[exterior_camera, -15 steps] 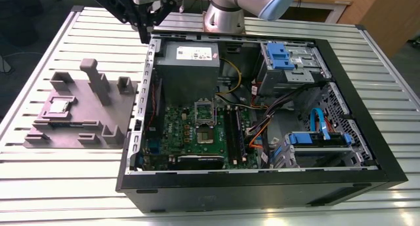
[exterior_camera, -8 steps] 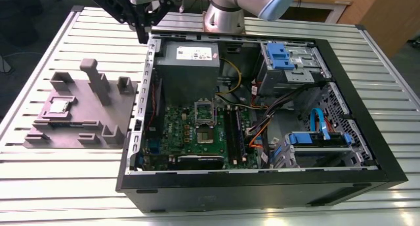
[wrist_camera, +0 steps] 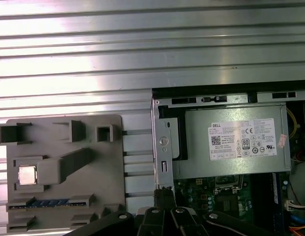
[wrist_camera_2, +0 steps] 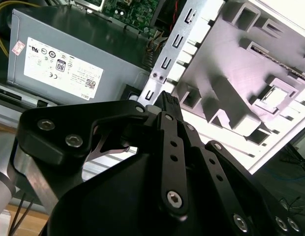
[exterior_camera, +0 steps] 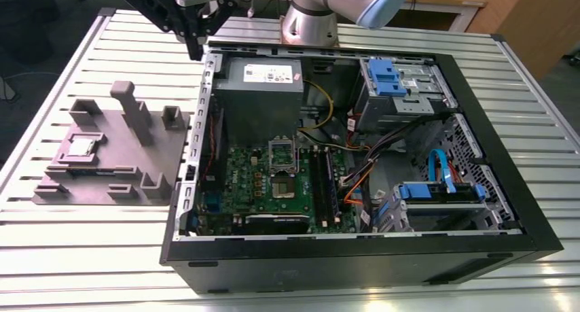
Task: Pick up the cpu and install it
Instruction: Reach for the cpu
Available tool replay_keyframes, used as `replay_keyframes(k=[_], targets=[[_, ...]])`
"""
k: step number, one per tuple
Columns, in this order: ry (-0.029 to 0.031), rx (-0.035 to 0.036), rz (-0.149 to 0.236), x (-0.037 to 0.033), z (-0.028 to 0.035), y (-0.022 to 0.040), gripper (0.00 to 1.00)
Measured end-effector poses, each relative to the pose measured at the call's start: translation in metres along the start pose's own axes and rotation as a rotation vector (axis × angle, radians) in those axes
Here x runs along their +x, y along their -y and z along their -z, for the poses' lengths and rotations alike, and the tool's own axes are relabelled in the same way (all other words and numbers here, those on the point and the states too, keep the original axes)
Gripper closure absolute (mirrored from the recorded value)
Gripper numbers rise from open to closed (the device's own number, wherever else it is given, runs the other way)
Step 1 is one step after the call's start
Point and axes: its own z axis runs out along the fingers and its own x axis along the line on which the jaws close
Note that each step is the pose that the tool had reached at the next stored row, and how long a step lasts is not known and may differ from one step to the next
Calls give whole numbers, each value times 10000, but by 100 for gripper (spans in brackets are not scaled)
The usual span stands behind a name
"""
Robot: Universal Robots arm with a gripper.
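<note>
Black claw, downturned, near case corner

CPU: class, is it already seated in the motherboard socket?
No, the cpu lies in a recess of the grey plate, outside the case.

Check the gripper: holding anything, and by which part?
Nothing held. The gripper is shut on nothing; the cpu sits in its pocket on the grey plate.
</note>
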Motion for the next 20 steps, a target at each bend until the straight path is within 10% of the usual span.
replay_keyframes(k=[20], targets=[[1,-1,-1,121,2,9,90]])
